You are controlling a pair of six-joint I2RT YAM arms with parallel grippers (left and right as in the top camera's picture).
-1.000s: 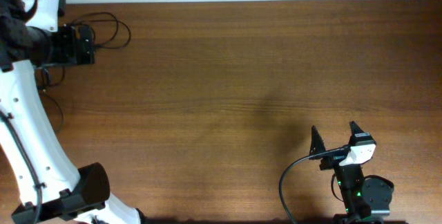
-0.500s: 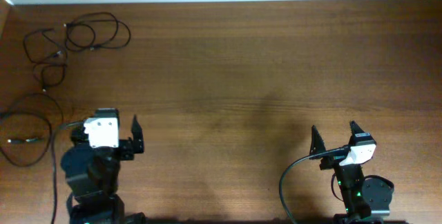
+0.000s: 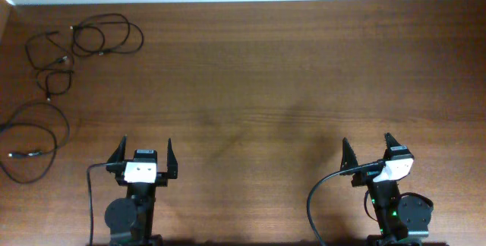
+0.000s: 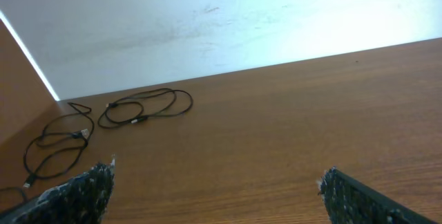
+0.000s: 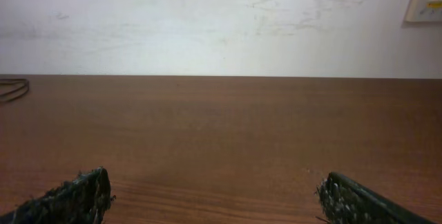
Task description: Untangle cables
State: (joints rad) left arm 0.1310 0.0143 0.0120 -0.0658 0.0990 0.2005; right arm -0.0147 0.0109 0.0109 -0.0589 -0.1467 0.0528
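Thin black cables lie spread at the table's far left. One looped cable (image 3: pixel 106 36) lies at the back left, a second (image 3: pixel 50 56) lies beside it, and a third (image 3: pixel 36 136) loops near the left edge. They also show in the left wrist view, the looped one (image 4: pixel 146 106) and the second (image 4: pixel 59 141). My left gripper (image 3: pixel 144 155) is open and empty at the front left, well apart from them. My right gripper (image 3: pixel 367 149) is open and empty at the front right.
The wooden table (image 3: pixel 288 79) ends at a white wall (image 5: pixel 221 23) at the back. A thick black arm cable (image 3: pixel 315 200) curves beside the right arm's base.
The left arm has drawn back from the cables at the back left to the front left. Its gripper is now open and empty. The right arm has not moved.
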